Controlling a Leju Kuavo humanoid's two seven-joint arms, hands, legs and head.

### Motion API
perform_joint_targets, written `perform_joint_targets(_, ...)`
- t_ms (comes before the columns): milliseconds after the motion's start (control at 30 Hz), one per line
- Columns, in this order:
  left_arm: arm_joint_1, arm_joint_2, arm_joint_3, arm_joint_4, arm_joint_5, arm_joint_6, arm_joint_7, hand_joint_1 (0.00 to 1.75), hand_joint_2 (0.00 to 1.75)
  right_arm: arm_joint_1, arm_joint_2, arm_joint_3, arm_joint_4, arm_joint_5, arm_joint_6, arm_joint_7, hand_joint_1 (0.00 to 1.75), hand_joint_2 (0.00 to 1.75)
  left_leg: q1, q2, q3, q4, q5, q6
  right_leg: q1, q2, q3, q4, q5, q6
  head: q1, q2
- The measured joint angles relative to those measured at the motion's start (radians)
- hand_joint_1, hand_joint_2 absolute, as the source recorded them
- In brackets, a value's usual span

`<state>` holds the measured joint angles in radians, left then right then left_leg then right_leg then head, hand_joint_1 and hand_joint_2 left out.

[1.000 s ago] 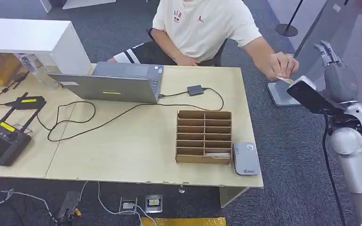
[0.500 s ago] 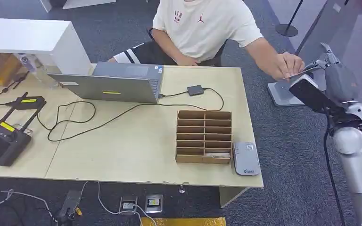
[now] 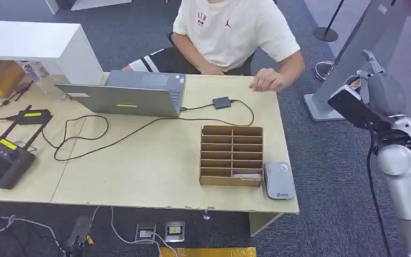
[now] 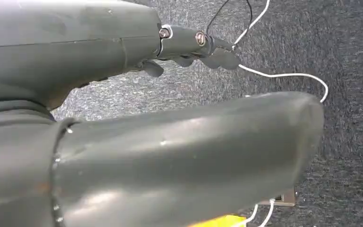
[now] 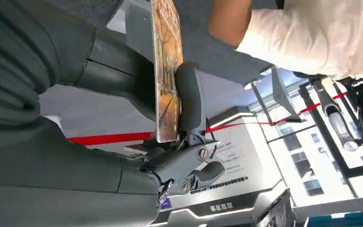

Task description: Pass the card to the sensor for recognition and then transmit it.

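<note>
Card [image 5: 166, 71] sits pinched in the right hand [image 3: 377, 88], held off the table's [image 3: 155, 171] edge at 3 o'clock, so pickup is done; scanning and handover remain. Reader [image 3: 279, 181], probably the sensor, lies at the table's 5 o'clock corner beside the rack [image 3: 231, 155]. Open carpet between gives room. Left hand [image 4: 170, 156]: open, empty.

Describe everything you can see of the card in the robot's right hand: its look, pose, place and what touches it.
The card is thin, flat and stiff, seen nearly edge-on from the right wrist. Its face carries a printed picture in orange, brown and yellow tones. The right hand pinches it between the thick thumb and a dark finger. In the head view it shows as a small orange sliver at that hand, raised off to the right of the table, apart from the person's hand.
</note>
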<state>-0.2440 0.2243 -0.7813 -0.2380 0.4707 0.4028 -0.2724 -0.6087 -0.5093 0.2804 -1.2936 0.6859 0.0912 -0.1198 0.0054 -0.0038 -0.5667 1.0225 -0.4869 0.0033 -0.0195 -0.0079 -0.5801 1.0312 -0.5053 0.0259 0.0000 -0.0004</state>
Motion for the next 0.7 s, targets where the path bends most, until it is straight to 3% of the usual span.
perform_joint_targets(700, -0.001, 0.0, 0.0, -0.014, -0.024, -0.018, 0.034, 0.0, 0.0, 0.21, 0.016, 0.047, 0.0, -0.005, 0.011, 0.059, 1.75, 1.75, 0.0, 0.0, 0.0, 0.0, 0.0, 0.0, 0.0, 0.0, 0.0, 0.0, 0.0, 0.0, 0.0, 0.0)
